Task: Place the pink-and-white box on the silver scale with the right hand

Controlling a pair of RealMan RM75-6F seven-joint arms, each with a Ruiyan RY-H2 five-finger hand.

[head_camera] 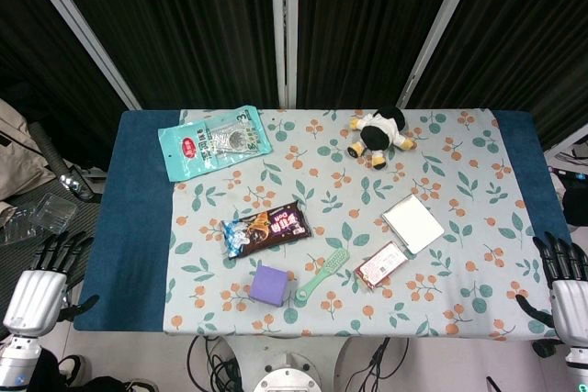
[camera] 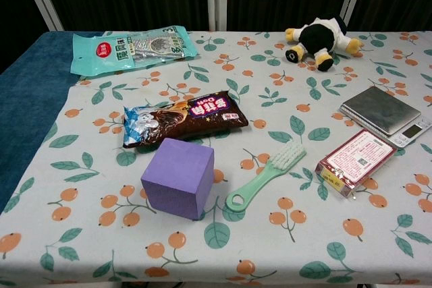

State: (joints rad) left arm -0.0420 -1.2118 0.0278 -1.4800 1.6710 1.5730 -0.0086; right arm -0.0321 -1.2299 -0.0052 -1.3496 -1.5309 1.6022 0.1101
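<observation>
The pink-and-white box (head_camera: 380, 264) (camera: 356, 160) lies flat on the flowered cloth near the table's front right. Just behind it sits the silver scale (head_camera: 412, 223) (camera: 385, 114), nothing on its plate. My right hand (head_camera: 563, 285) hangs off the table's right front corner, fingers spread, holding nothing, well to the right of the box. My left hand (head_camera: 44, 281) hangs beside the front left corner, fingers apart and empty. Neither hand shows in the chest view.
A green brush (head_camera: 322, 274) (camera: 268, 173) lies left of the box, and a purple cube (head_camera: 272, 284) (camera: 178, 177) further left. A dark snack bag (head_camera: 265, 228), a teal packet (head_camera: 214, 140) and a plush toy (head_camera: 379, 134) lie behind them.
</observation>
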